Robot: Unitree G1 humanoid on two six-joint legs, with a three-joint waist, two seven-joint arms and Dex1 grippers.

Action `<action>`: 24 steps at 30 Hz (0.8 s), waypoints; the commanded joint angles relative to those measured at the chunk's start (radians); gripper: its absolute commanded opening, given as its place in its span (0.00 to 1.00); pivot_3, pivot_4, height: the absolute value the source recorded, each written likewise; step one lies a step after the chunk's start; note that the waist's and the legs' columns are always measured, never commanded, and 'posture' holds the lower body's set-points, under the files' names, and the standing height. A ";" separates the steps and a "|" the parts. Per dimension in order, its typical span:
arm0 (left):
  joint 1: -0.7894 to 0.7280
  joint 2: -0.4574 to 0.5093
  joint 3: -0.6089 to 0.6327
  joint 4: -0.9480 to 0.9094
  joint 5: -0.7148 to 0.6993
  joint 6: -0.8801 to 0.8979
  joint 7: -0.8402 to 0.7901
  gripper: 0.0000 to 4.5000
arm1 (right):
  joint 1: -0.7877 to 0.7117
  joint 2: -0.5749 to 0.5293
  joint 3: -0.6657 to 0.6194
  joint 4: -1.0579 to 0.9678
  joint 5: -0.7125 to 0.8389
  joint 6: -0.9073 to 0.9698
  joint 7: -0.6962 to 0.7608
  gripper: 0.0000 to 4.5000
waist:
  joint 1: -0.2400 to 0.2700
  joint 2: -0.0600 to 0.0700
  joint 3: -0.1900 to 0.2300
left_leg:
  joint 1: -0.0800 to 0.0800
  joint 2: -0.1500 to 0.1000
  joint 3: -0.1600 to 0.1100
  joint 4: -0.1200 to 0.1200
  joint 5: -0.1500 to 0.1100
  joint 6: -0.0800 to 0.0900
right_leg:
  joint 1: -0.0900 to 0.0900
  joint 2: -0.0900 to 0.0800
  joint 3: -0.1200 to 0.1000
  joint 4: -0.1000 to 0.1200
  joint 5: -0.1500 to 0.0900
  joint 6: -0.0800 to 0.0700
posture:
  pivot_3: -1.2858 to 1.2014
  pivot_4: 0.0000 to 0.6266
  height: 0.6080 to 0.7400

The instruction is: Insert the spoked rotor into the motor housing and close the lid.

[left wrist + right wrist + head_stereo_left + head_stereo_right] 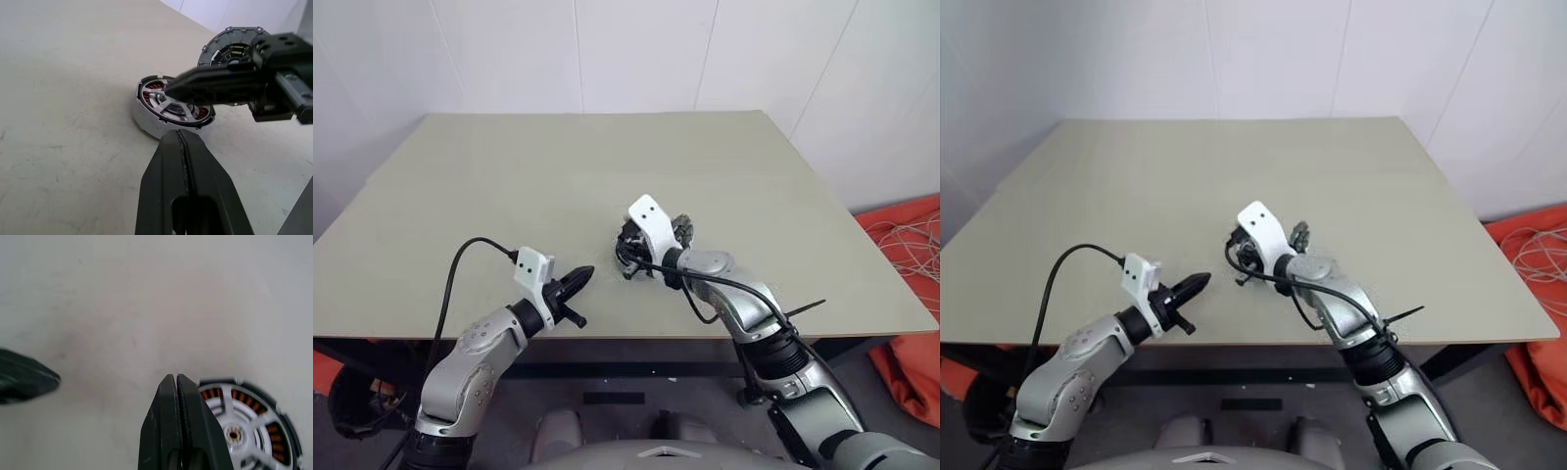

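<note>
Near the middle of the table [509, 176], toward its near edge, you have the motor housing [146, 115] lying flat with the spoked rotor [173, 104] seated in it; coppery windings show between the silver spokes. The lid [230, 49], grey with a notched edge, stands tilted just beyond the housing on its far right side, not on it.

Your right gripper [168, 89] hovers directly over the rotor, its black fingers pressed together with nothing between them; whether the tip touches the spokes, you cannot tell. Your left gripper [579, 279] sits to the left of the housing and nearer the table's front edge, apart from it, pointing toward it, its fingers also clamped together on nothing.

No brand, label or readable writing shows on any of the parts.
</note>
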 commanded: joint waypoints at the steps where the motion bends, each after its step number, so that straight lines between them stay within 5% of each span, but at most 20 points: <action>1: -0.015 0.006 0.005 -0.035 -0.013 -0.008 -0.007 0.00 | -0.034 0.034 -0.059 -0.016 0.041 -0.081 0.023 0.00 | 0.000 0.000 0.000 | 0.000 0.000 0.000 0.000 0.000 0.000 | 0.000 0.000 0.000 0.000 0.000 0.000 | 0.52 0.00 1.00; 9: -0.089 0.052 -0.015 0.061 0.059 -0.075 -0.051 0.00 | -0.026 0.092 -0.147 -0.059 0.133 -0.115 0.052 0.00 | 0.000 0.000 0.000 | 0.001 0.000 0.000 0.000 0.000 0.000 | 0.000 0.000 0.000 0.000 0.000 0.000 | 0.52 0.00 1.00; 24: -0.481 0.013 -0.122 0.553 0.183 -0.227 -0.257 0.00 | 0.029 0.111 -0.266 -0.231 0.340 -0.025 0.024 0.00 | 0.004 0.001 0.000 | 0.003 0.000 0.000 -0.002 0.001 -0.001 | 0.000 0.000 0.000 0.000 0.004 -0.007 | 0.52 0.00 1.00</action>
